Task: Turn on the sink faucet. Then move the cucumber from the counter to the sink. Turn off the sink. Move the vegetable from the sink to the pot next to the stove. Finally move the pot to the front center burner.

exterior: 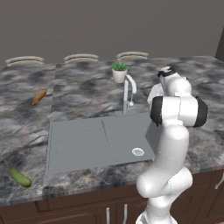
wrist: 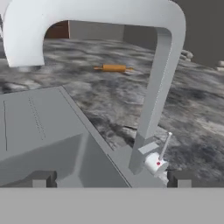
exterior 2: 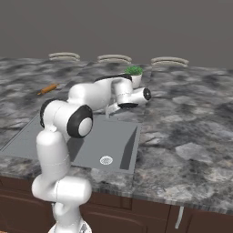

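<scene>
In the left base view, the sink (exterior: 78,144) sat in the middle of the counter (exterior: 26,127). The faucet (exterior: 127,94) stood at its back edge, at 12 o'clock from the drain (exterior: 138,152). A small plant (exterior: 119,71) stood just behind the faucet. The cucumber (exterior: 20,177) lay on the counter well away from the sink, at about 8 o'clock from it, near the front edge. A rolling pin (exterior: 39,96) lay at 10 o'clock from the sink. The white arm (exterior: 175,131) rose at the right and hid the hand, so the fingers could not be seen here.

In the right base view, the arm bent over the sink (exterior 2: 113,145) and covered most of the faucet. The plant (exterior 2: 134,74) peeked out behind the arm. The rolling pin (exterior 2: 48,89) lay far to the left.

In the hand view, the faucet (wrist: 153,87) was very close and curved over the top. Its little handle (wrist: 164,146) stuck up at 5 o'clock from the middle of the picture. The two fingertips (wrist: 41,178) sat wide apart at the bottom, with nothing between them. The gripper (wrist: 111,180) was spread wide and held nothing. The rolling pin (wrist: 113,68) lay far off on the counter.
</scene>
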### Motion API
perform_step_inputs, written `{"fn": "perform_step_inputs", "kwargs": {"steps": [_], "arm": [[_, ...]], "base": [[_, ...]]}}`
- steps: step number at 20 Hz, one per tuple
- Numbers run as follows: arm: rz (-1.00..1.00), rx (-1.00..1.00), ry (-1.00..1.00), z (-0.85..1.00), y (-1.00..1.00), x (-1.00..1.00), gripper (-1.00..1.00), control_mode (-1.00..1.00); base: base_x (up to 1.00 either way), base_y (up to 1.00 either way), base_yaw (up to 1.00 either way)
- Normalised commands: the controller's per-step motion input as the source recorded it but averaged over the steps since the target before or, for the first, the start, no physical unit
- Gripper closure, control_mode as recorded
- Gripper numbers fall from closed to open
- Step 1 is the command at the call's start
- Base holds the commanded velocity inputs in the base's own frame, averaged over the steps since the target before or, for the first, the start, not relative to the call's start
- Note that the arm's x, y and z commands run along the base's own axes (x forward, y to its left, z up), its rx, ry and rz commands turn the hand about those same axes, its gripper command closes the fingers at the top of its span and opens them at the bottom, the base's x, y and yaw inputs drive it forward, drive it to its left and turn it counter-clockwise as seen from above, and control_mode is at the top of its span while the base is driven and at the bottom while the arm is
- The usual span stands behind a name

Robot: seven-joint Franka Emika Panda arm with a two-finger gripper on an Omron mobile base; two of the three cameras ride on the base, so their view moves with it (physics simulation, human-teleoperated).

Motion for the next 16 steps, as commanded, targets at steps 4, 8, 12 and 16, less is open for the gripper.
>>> {"fn": "perform_step_inputs", "kwargs": {"steps": [4,8,12,16], "arm": [[0.06,0.01,0.00,-0.01,0.01,0.37,-1.00,-1.00],[0.04,0.00,-0.02,-0.14,0.10,0.34,-1.00,-1.00],[0.03,0.00,-0.03,-0.24,0.10,0.37,-1.00,-1.00],[0.00,0.00,-0.01,-0.24,0.12,0.34,-1.00,-1.00]], "base": [[0.00,0.00,0.00],[0.00,0.00,0.00],[0.00,0.00,0.00],[0.00,0.00,0.00]]}}
